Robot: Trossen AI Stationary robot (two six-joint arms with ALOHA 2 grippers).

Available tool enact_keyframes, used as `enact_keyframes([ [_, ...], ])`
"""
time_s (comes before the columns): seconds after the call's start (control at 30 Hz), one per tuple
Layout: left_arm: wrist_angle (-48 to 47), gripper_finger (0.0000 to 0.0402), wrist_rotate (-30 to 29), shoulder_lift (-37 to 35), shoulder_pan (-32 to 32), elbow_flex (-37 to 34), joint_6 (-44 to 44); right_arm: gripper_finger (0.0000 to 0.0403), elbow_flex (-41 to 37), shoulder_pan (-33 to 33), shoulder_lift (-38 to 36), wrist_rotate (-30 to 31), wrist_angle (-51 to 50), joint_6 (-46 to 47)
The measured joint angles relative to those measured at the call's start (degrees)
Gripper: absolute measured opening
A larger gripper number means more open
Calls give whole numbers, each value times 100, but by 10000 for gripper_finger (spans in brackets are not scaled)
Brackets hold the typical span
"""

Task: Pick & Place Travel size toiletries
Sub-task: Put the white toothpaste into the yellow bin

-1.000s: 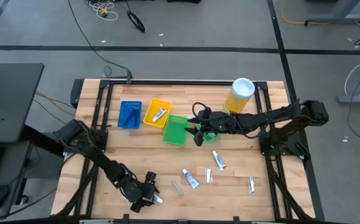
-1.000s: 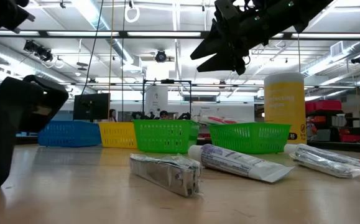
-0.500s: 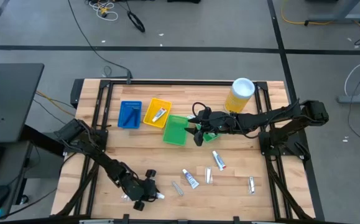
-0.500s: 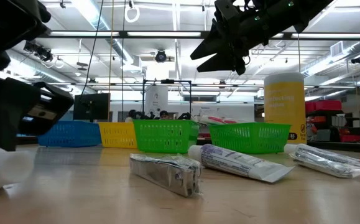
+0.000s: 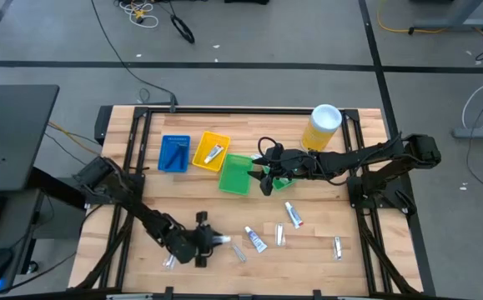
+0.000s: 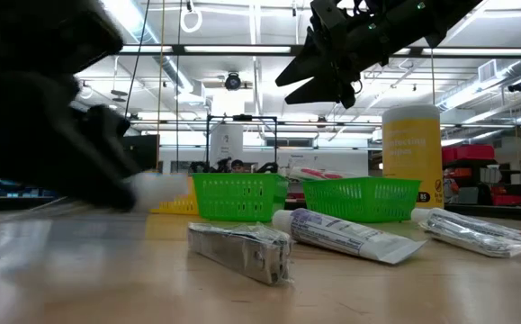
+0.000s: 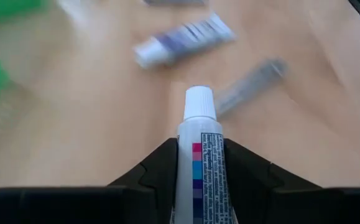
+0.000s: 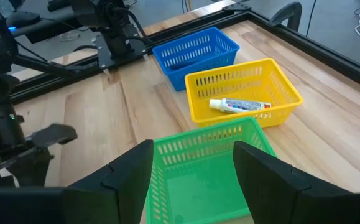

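Clamped between the two dark fingers of the left gripper [image 7: 198, 163], a white toothpaste tube [image 7: 199, 158] runs lengthwise straight out from the wrist, white cap leading and coloured print along its body. Seen from above, the left gripper [image 5: 201, 242] sits near the front edge of the table [image 5: 339, 213], left of centre, and the tube [image 5: 218, 241] lies roughly level, cap toward the loose tubes to its right.

A second ago the left gripper was lower and nearer the front edge with its fingers spread over the tube on the wood; half a second ago it had closed on it there. Now it has risen and swung toward the middle, carrying the tube. The right arm has not moved.

The right gripper [image 5: 264, 177] hovers with its fingers spread wide above the green bins [image 5: 235, 174], holding nothing. Its wrist view shows what the overhead one barely resolves: one toothpaste tube [image 8: 239, 104] lying flat in the yellow bin [image 8: 247, 88], with the blue bin [image 8: 195, 49] behind it and a green bin [image 8: 206, 169] directly below the fingers.

At table height the left arm is only a dark blur at the left, yet that view gives the clearest look at a silvery wrapped nail clipper and a printed tube [image 6: 347, 235] lying on the wood, with the yellow canister [image 6: 412, 154] standing behind the green bins.
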Motion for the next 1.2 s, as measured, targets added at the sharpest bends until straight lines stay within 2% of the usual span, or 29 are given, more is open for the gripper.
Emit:
enact_keyframes([
  [0.2,-192,130,-652,-436,402,4,186,233,-1,-1,0,-2,1,0],
  [0.4,-1123,130,-1129,-1267,1002,7,175,233,0,-2,0,-2,1,2],
  [0.67,-1938,130,-1155,-2164,2214,9,-65,233,-1,-1,0,-5,-1,2],
  [0.87,-2470,130,-1129,-2303,3316,11,-89,233,0,2,2,-4,1,2],
  [0.93,-2589,130,-967,-2303,3687,9,-142,233,0,2,2,-4,-1,2],
  [1.2,-2672,130,302,-2303,4972,11,209,233,0,2,2,-2,1,2],
])
